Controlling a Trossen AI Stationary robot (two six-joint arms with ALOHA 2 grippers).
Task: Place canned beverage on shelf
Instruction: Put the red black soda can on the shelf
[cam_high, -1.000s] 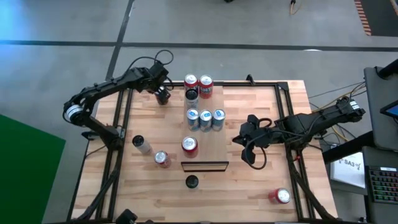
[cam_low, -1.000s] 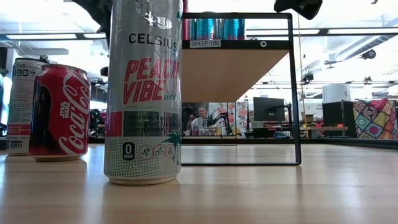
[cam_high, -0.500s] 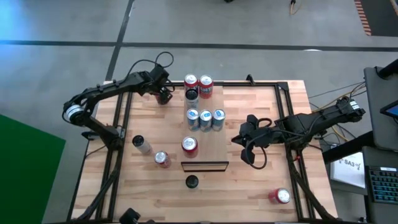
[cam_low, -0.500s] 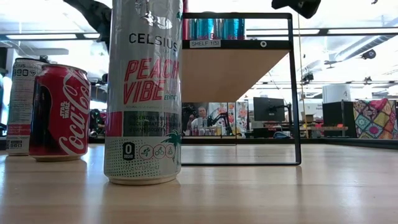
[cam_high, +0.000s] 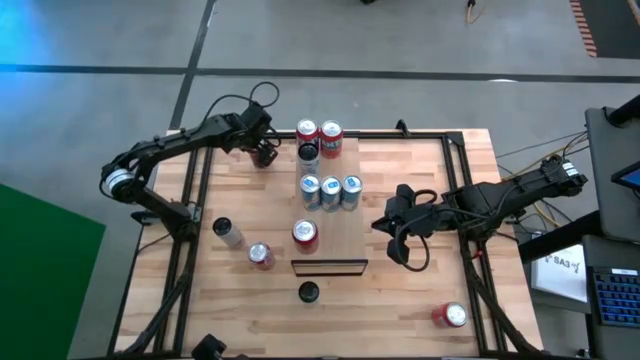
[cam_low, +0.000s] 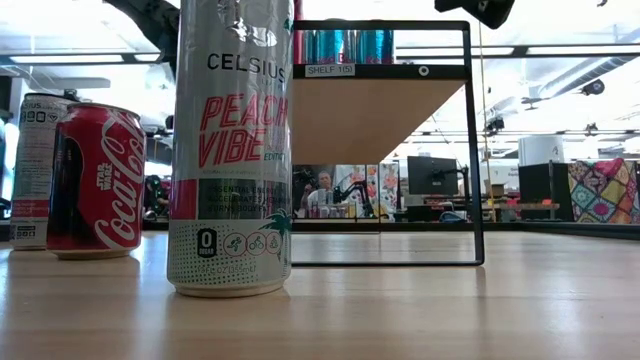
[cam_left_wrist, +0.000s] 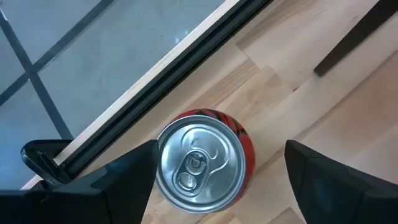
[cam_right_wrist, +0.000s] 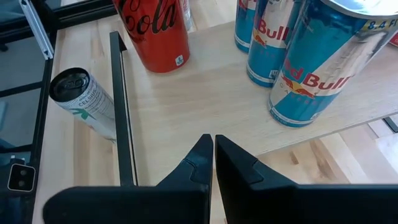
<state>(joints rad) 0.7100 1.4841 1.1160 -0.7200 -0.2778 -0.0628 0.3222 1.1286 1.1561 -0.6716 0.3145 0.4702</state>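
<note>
The shelf (cam_high: 345, 225), a raised light board, runs down the table's middle. Red cans (cam_high: 331, 131), a black-topped can (cam_high: 309, 153), three blue Red Bull cans (cam_high: 330, 190) and a Coke can (cam_high: 305, 233) stand on it. My left gripper (cam_high: 263, 153) hangs open near the table's far edge, left of the shelf. Below it, a red can (cam_left_wrist: 199, 165) stands on the planked tabletop, with a finger on either side and clear of it; in the high view the gripper hides this can. My right gripper (cam_high: 379, 225) hovers shut, right of the shelf (cam_right_wrist: 211, 87).
On the tabletop stand a white can (cam_high: 228, 232), a red Coke can (cam_high: 261, 255) and a tall Celsius can (cam_high: 308, 292) just past the shelf's dark near end. Another red can (cam_high: 452, 315) is at the near right. A black rail (cam_left_wrist: 155, 81) edges the table beside the left gripper.
The left arm's wrist has tipped a little above the red can at the table's far edge; its fingers stay open. The right arm and every can have kept still.
</note>
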